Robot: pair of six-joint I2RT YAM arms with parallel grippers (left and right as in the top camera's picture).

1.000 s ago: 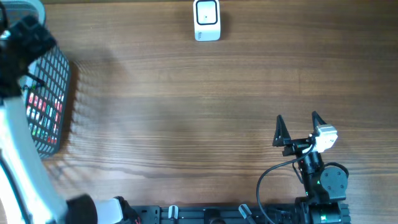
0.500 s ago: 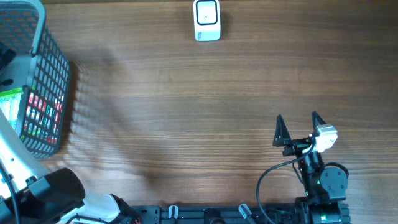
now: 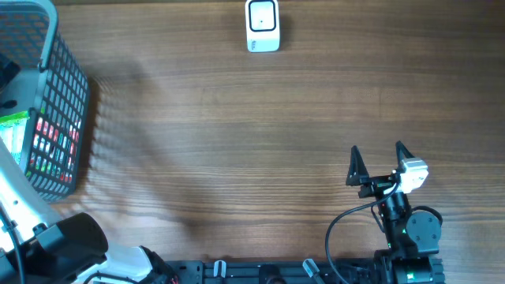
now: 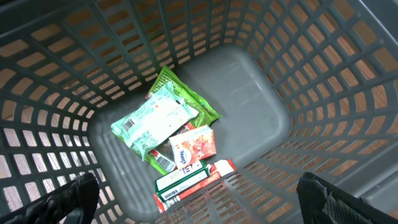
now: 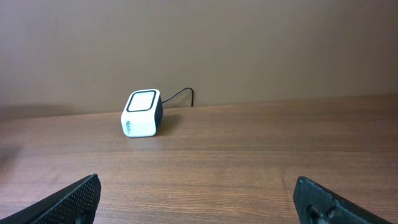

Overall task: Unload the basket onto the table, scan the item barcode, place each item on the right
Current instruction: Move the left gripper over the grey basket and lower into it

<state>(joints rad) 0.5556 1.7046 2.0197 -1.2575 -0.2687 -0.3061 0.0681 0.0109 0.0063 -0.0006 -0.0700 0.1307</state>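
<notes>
The left wrist view looks down into a grey mesh basket (image 4: 323,74), which stands at the table's left edge (image 3: 75,87). On its floor lie a pale green pouch (image 4: 155,118) with a barcode at one end, a green packet (image 4: 198,102) under it, a red-and-white sachet (image 4: 194,146) and a red-and-green box (image 4: 189,180). My left gripper (image 4: 199,202) hangs open above them, holding nothing. The white scanner (image 3: 262,25) (image 5: 142,113) sits at the far edge. My right gripper (image 3: 379,162) (image 5: 199,199) is open over bare wood at the front right.
The left arm's white link (image 3: 16,197) runs along the left edge beside the basket. The scanner's cable (image 5: 180,94) trails toward the back wall. Wooden tabletop (image 3: 237,142) lies between basket, scanner and right arm.
The left arm's dark wrist, seen over the basket's near rim a second ago, has swung left out of the overhead view. No change in the last half second. The right arm is still.
</notes>
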